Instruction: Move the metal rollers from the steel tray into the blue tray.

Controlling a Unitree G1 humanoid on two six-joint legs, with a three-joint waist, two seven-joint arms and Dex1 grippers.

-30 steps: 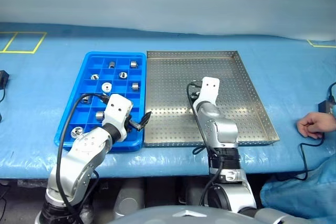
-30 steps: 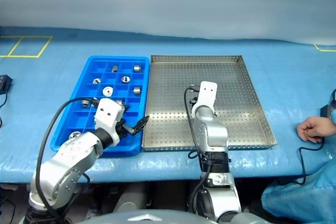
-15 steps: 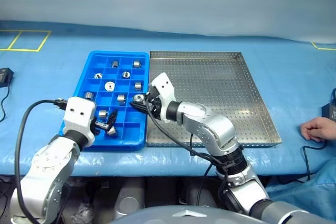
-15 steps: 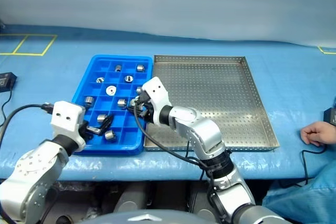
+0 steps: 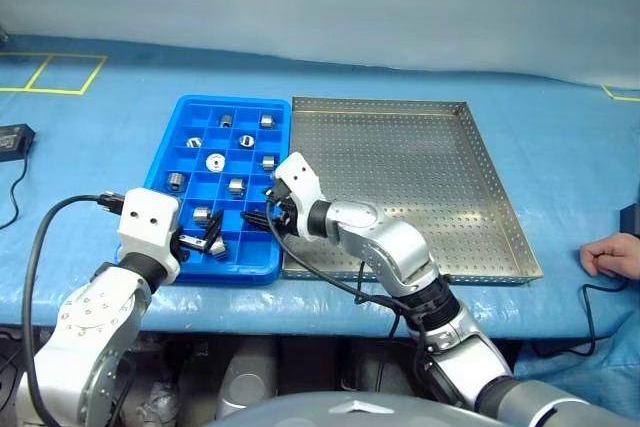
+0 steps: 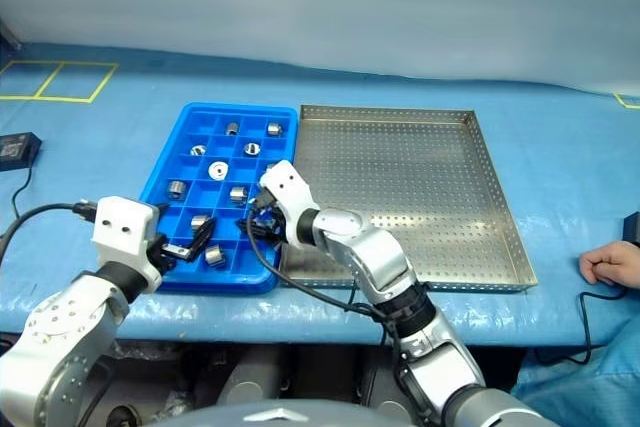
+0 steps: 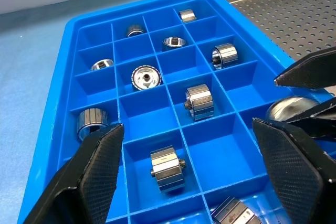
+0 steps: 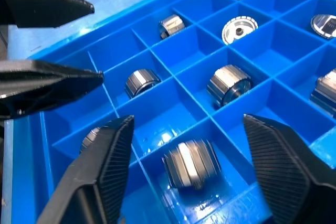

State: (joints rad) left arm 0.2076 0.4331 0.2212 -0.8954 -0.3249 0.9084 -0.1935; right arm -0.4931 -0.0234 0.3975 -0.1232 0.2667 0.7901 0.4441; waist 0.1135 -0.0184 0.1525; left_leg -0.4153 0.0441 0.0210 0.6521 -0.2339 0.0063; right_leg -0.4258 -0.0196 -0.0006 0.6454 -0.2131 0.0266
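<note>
Right end effector [image 8: 184,129] gapes above ribbed shiny roller [image 8: 191,163].

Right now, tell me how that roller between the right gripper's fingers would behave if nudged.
The roller lies on its side, so it would probably roll, though its blue tray cell walls should stop it. Solid shiny metal: likely heavy for its size and slippery.

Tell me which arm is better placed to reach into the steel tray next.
Right. The right pincer, open, hangs over the blue tray, hard by the steel tray; the left pincer sits farther off.
</note>
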